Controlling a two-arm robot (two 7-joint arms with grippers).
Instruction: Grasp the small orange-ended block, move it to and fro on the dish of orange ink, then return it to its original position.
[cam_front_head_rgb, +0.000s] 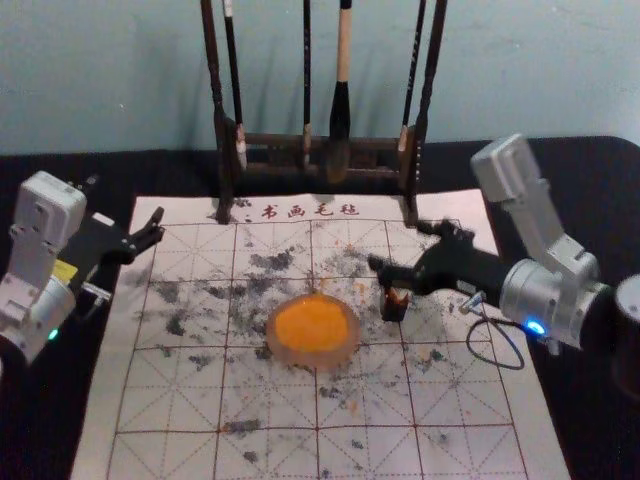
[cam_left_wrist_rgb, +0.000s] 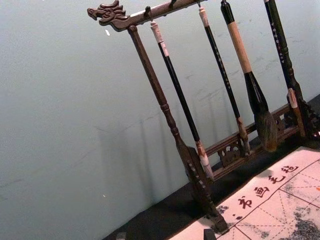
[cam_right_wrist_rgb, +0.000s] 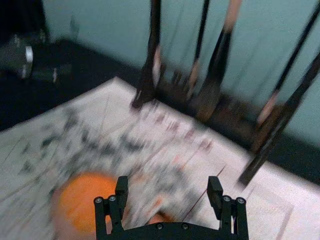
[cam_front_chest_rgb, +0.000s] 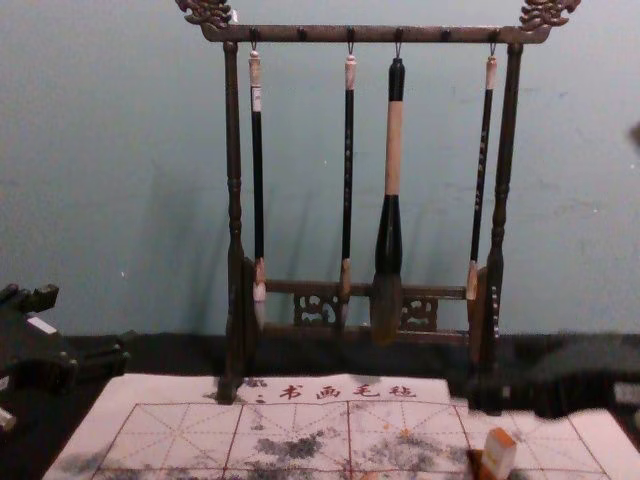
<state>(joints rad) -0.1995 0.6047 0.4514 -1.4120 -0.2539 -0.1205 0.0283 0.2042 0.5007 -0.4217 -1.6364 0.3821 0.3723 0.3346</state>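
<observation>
Evidently the right gripper (cam_front_head_rgb: 402, 246) was moving fast above the block (cam_front_chest_rgb: 497, 455), its empty jaws spread wide. Orange end up beside the ink dish (cam_front_head_rgb: 312, 330), it looked easy to grab. The left gripper (cam_front_head_rgb: 156, 228), also agape, was parked leftward.

The scene is lit rather dimly, and on the wall (cam_front_chest_rgb: 110, 130) a faint, soft-edged shadow is thrown to the left of the brush stand (cam_front_chest_rgb: 234, 180). In the black cloth (cam_front_head_rgb: 590, 165) the detail is almost lost. By a blue lamp (cam_front_head_rgb: 536, 328) and a green one (cam_front_head_rgb: 53, 335), small glows are given. In the right wrist view, the orange ink (cam_right_wrist_rgb: 82, 200) and the mat (cam_right_wrist_rgb: 30, 150) are strongly blurred.
</observation>
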